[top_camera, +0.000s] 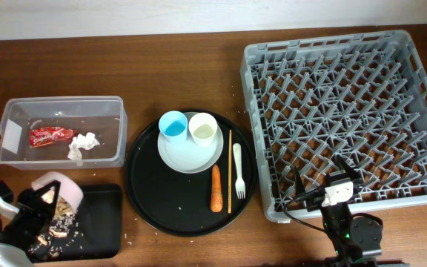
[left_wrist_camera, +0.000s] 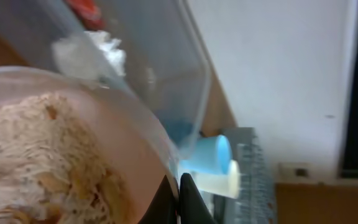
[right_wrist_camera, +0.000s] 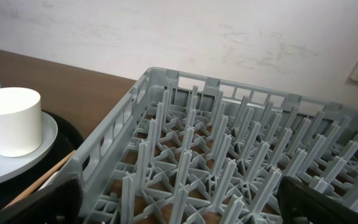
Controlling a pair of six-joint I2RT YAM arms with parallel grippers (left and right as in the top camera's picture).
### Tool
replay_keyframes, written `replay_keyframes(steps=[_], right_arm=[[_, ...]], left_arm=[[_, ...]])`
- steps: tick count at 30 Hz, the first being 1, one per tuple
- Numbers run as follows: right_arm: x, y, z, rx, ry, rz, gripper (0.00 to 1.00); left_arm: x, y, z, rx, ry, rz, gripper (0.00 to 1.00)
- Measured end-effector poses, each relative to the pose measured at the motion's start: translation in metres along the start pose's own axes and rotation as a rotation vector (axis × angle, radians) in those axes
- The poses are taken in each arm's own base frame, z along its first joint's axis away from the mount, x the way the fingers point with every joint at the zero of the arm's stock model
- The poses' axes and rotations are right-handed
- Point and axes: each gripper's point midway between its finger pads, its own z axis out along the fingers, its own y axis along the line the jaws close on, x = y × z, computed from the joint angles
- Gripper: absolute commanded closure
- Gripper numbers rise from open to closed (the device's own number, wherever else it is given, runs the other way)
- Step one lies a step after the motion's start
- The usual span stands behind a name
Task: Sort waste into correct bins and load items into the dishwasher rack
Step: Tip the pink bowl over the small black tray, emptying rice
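scraps (left_wrist_camera: 36,155) fill the tilted bowl (left_wrist_camera: 126,124) at lower left, its rim pinched by the left gripper (left_wrist_camera: 178,200). right wrist: the right gripper (right_wrist_camera: 179,190) is spread and holds nothing, facing the unloaded rack (right_wrist_camera: 229,149). overhead: wrapper (top_camera: 50,136) and tissue (top_camera: 82,144) lie in the tub (top_camera: 61,104); carrot (top_camera: 216,189) and dishes (top_camera: 187,156) wait on the round tray (top_camera: 143,185), centre.

Overhead looks down; both close, low wrist views share the cream cup (right_wrist_camera: 10,120).

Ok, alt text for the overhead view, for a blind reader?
Left gripper holds a tilted bowl over the small black tray, scraps beneath. Clear tub holds wrapper and tissue; blue cup, cream cup, plate, carrot, fork, chopsticks sit on the round tray beside the rack.
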Motion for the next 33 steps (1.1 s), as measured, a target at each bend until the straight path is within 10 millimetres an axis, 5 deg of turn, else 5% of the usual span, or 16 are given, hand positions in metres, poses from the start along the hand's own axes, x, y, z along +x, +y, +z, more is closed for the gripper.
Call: replay_keyframes(steps=[8,18,33], right_arm=[[0.0,0.0,0.0,0.0,0.0,0.0,0.01],[0.0,0.0,0.0,0.0,0.0,0.0,0.01],[0.0,0.0,0.0,0.0,0.0,0.0,0.01]], left_arm=[[0.009,-0.022,-0.004,0.129,0.01,-0.056,1.0],[0.012,-0.012,-0.03,0.112,-0.078,-0.173,1.0],[0.007,-0.01,-0.033,0.122,-0.111,-0.108,1.0]])
